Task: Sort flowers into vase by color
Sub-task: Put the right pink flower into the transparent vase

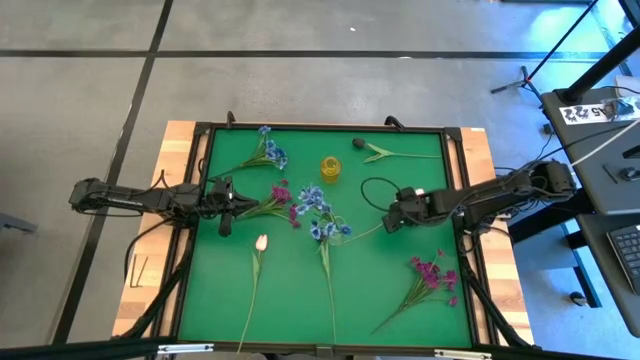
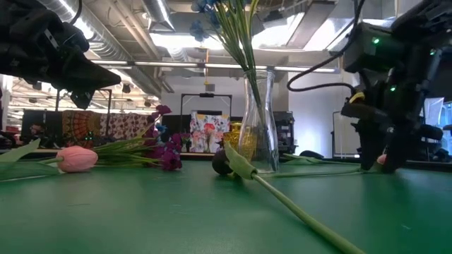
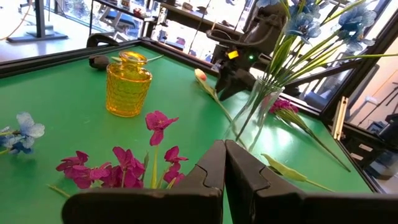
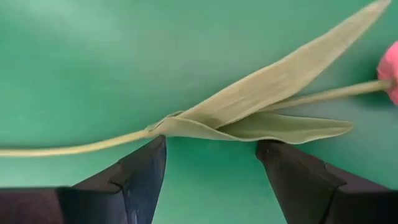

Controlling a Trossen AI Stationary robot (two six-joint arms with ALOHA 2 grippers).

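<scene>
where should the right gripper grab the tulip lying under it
Grip the thin stem just beside the leaf base, coming straight down with the right gripper open across it. The tulip lies flat on the mat, and the pink bud would stay clear of the fingers.

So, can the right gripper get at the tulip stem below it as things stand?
Probably not without turning first. The right gripper is open, its fingers spread along the stem just where the leaves branch off, with nothing between them and the mat. The leaves may get pinched along with it.
</scene>
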